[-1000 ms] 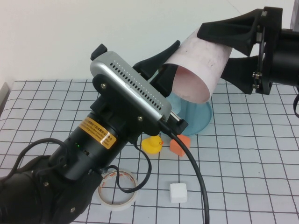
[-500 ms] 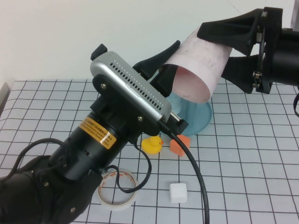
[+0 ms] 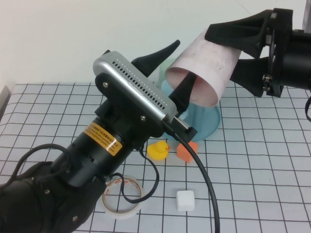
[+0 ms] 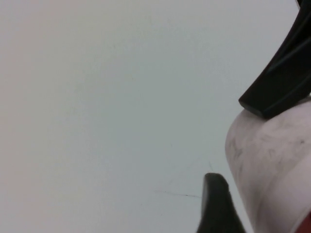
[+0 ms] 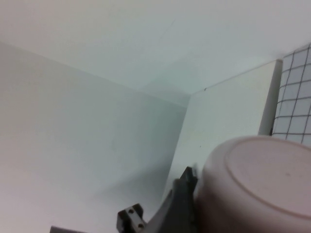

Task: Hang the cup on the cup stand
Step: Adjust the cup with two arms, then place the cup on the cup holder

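The pale pink cup [image 3: 206, 65] is held in the air on its side, mouth toward my left arm. My right gripper [image 3: 221, 56] is shut on its base end, one finger above and one below. The cup's flat bottom shows at the lower right of the right wrist view [image 5: 262, 184] beside a dark finger [image 5: 182, 204]. My left gripper [image 3: 183, 60] is open and straddles the cup's rim: one finger [image 3: 187, 90] is inside the mouth, the other [image 3: 160, 54] outside above. The left wrist view shows the cup wall [image 4: 272, 160] beside my fingertip [image 4: 216, 204]. The cup stand is hidden behind the cup and left arm.
A light blue cup [image 3: 204, 121] stands mouth down behind the held cup, with a mint green cup [image 3: 165, 70] peeking out behind my left gripper. On the checked table lie a yellow duck [image 3: 158, 150], an orange block [image 3: 187, 151], a white cube [image 3: 185, 200] and a tape roll [image 3: 124, 196].
My left gripper has shifted a little down. One of its fingers now shows inside the cup's mouth. The right gripper and the cup have not moved.
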Robot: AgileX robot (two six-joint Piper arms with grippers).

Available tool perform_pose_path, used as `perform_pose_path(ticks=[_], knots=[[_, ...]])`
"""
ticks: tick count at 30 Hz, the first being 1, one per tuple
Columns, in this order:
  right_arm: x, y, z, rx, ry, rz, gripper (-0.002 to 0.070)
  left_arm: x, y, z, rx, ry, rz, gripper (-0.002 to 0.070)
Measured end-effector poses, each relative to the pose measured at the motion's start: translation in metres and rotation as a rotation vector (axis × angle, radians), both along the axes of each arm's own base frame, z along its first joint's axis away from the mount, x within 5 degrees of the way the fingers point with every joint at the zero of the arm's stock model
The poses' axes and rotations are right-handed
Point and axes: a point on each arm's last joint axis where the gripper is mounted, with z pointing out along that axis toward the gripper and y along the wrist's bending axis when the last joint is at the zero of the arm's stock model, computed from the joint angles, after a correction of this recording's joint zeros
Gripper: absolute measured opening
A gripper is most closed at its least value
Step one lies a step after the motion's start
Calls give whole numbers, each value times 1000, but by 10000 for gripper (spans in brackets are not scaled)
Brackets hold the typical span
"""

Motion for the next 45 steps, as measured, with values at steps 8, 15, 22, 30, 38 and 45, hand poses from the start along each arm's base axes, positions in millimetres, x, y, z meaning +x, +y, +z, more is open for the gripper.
perform_pose_path(ticks=[8,15,22,30,38,45], knots=[[8,-7,-2,-100,-110,-80,578,-5,5,6,29,41,-2,431],[22,-24,10,-306,-385,-192,578,-17,16,8,71,236,-23,435],[26,-26,28,-578,-793,-176,578,-40,36,-1,246,567,-12,435],[41,-25,11,-789,-955,-142,578,-72,63,-26,527,982,38,358],[76,-17,-10,-808,-923,-112,578,-91,96,-42,721,1275,267,58],[100,-12,-18,-811,-916,-106,578,-120,134,-9,497,1188,364,4]])
